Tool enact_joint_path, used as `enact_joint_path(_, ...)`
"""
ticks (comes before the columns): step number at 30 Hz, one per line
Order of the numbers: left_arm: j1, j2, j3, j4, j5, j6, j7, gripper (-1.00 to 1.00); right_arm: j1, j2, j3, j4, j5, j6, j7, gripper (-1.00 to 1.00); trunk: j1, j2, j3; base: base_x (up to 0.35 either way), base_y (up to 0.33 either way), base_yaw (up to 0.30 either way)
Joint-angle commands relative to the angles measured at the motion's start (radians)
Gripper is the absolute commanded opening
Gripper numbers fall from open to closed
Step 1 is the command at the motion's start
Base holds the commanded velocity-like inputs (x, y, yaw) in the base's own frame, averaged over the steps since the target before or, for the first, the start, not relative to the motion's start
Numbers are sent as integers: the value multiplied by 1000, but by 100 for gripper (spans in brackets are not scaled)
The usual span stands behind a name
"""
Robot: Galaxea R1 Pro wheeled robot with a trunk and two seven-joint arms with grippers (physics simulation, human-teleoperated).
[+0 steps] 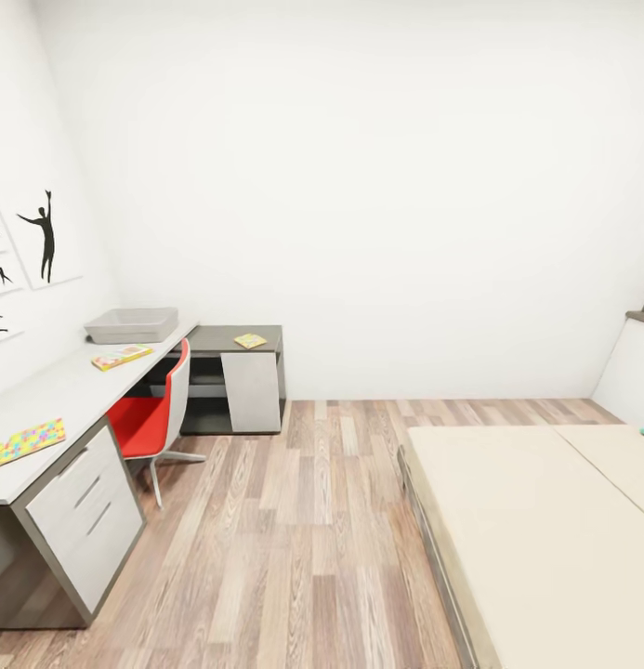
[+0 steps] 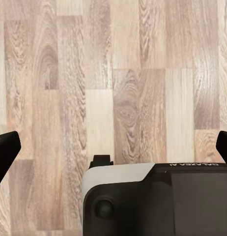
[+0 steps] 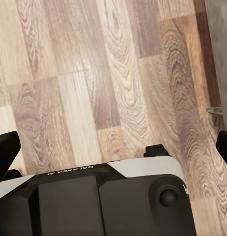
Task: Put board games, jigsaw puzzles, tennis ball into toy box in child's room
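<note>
The robot is facing the child's room with both grippers' fingers spread wide, holding nothing, over bare wood floor. Far from them, the toy box is sitting on the table, apparently empty; a board game and two jigsaw puzzles are lying outside it.

Head view high, wide over room, table at 9 o'clock, bed at 4 o'clock; both wrist views face straight down, close on plank floor, shared with head view.

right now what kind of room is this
Most likely a child's bedroom: a wide low bed on the right, a long desk with a red chair on the left, and colourful puzzles on the desk.
</note>
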Motion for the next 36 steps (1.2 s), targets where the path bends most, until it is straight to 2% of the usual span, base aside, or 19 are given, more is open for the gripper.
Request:
enact_joint_path(1, 0, 0, -2, -1, 0, 1, 3, 100, 0, 1, -3, -2, -7, 4, -2, 100, 0, -1, -1, -105, 0, 0)
enact_joint_path(28, 0, -1, -2, 0, 0, -13, 3, 100, 0, 1, -3, -2, -7, 4, -2, 100, 0, -1, -1, -20, -1, 0)
enact_joint_path(36, 0, -1, -2, 10, 0, -34, 3, 100, 0, 1, -3, -2, -7, 4, -2, 100, 0, -1, -1, 0, -148, 0)
